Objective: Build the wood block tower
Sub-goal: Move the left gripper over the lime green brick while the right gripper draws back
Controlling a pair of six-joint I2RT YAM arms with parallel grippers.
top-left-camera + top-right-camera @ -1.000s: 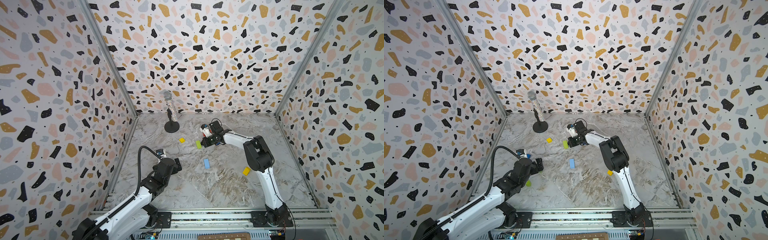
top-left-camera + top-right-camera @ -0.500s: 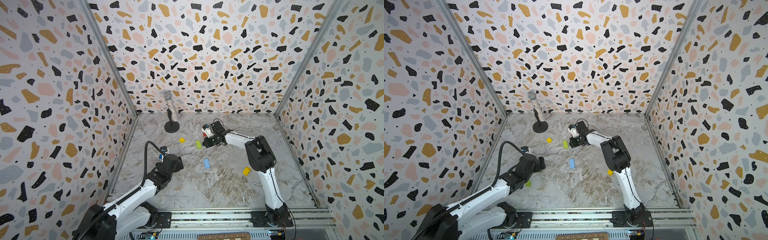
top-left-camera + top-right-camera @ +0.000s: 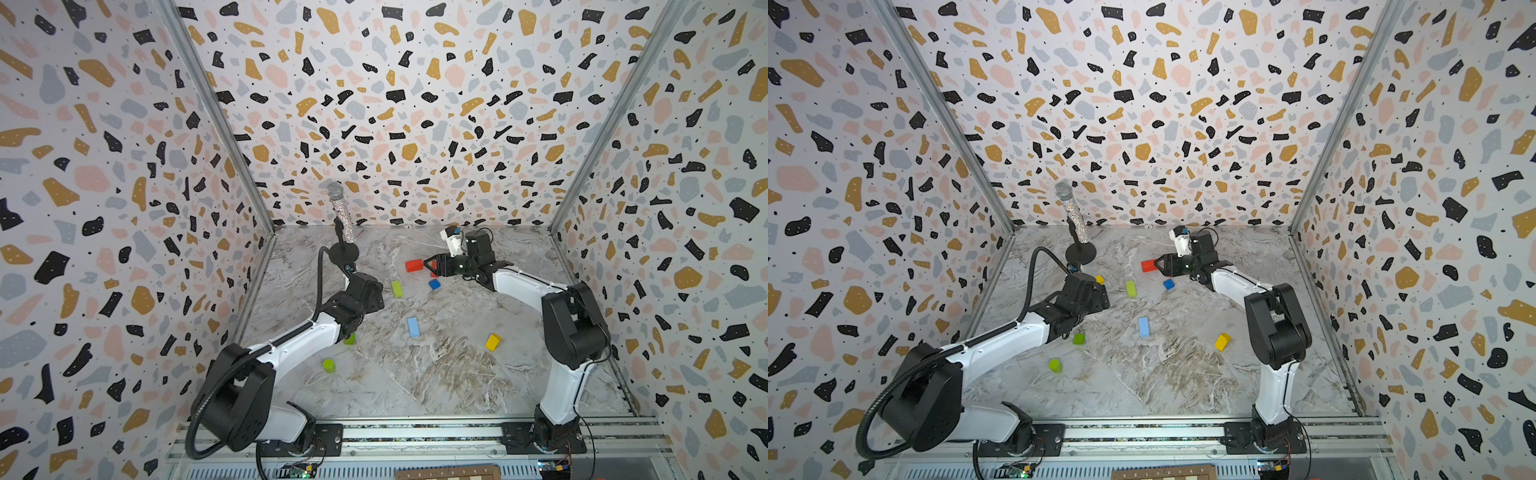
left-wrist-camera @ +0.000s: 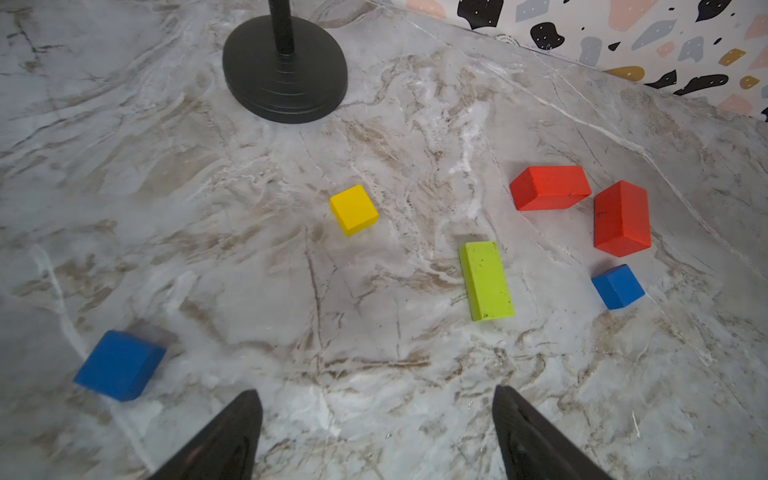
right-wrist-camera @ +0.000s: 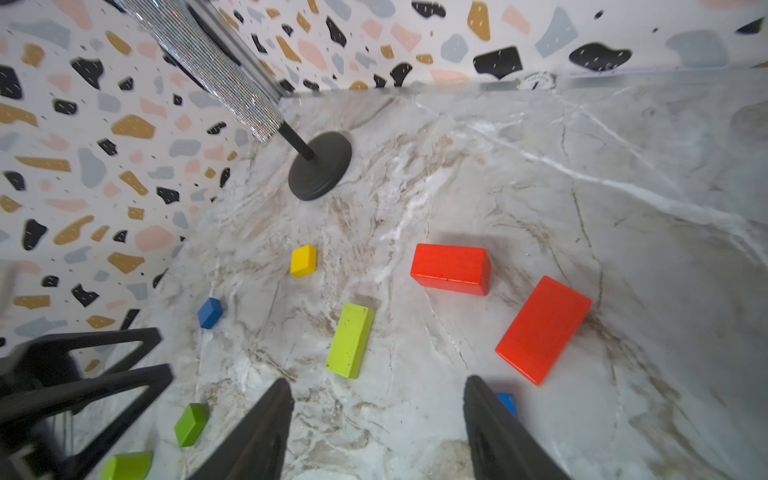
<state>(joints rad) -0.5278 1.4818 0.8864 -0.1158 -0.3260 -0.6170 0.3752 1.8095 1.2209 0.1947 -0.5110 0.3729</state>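
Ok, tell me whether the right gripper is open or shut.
Open. In its wrist view the right gripper's fingers stand well apart, with only bare table between them.

Bright, even light fills the scene — shadows are faint and soft-edged, with only a thin one hugging the round black base (image 4: 266, 83) of the glittery silver microphone (image 3: 343, 216). Both top views are sharp, though the speckled walls (image 3: 124, 208) splay outward from the microphone toward the picture edges. In the left wrist view the dark-blue wooden cube (image 4: 119, 365), well clear of that base and close to the lens, is smeared. The right wrist view blurs away from the base — wall speckles streak.
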